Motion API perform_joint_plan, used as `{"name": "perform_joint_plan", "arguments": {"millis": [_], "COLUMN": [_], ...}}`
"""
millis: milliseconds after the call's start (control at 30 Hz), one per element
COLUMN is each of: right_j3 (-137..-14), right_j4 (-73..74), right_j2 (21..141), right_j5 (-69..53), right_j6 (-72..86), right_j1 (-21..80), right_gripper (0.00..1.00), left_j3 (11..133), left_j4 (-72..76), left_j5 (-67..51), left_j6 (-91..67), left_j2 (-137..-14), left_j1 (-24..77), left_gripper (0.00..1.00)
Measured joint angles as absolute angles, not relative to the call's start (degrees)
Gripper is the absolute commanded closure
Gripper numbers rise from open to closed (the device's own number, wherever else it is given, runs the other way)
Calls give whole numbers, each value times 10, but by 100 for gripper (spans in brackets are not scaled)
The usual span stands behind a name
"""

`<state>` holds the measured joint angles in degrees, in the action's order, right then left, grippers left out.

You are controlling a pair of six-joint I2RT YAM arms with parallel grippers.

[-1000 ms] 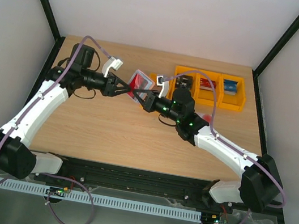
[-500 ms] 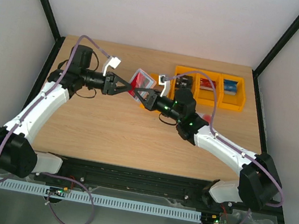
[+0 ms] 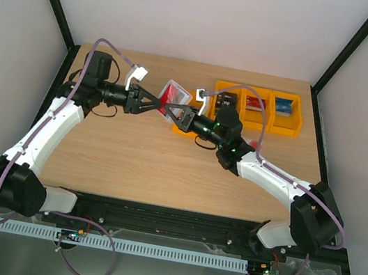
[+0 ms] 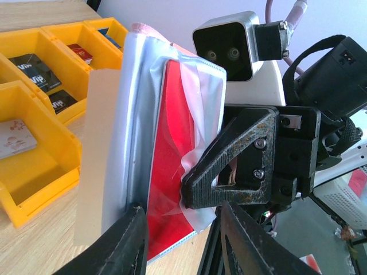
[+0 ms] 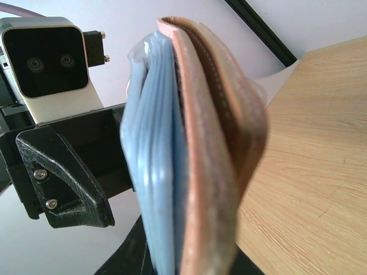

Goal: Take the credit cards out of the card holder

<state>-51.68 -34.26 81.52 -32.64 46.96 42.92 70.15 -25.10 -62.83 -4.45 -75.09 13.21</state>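
Pull-out step: R pincer [image 3: 177,117] clamps card holder [image 5: 212,143], L pincer [image 4: 180,240] straddles red card [image 4: 169,172], grip unclear; next: pinch card + pull

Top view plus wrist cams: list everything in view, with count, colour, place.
holder: 1, pinkish-brown, held above the table between both grippers
red card: 1, red, in the holder's clear sleeve
blue-grey layers: count unclear, card or sleeves, in holder
bins: 4, orange, far right of table
grey card: 1, in nearest bin
black cards: 2, in next bin
binned red card: 1, in third bin
blue card: 1, in end bin
table: 1, wood
left arm, right arm: 2, white and black
left gripper: fingers either side of red card's sleeve, grip unclear
right gripper: shut on holder
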Motion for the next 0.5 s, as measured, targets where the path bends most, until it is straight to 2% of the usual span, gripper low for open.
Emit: {"name": "perform_joint_plan", "arguments": {"millis": [267,333,400,433,500], "right_j3": [-521,-521,-521,-521,-521], "right_j4": [-363,-367,-367,-368,-373], "right_j2": [833,840,844,844,842], "right_j5": [-343,-351,-359,-364,-370], "right_j6": [470,470,470,470,470], "right_j1": [423,420,417,416,414], "right_gripper": [98,98,98,98,98], "left_j3": [693,678,668,666,669], "left_j4": [-231,-207,-195,-195,-200], "left_j5": [-614,-609,-597,-590,-578], "left_j6": [-68,-95,-108,-109,-104], "left_j2": [-755,-755,-755,-755,-755], "left_j1": [132,132,132,132,132], "left_gripper": [65,75,94,97,98]}}
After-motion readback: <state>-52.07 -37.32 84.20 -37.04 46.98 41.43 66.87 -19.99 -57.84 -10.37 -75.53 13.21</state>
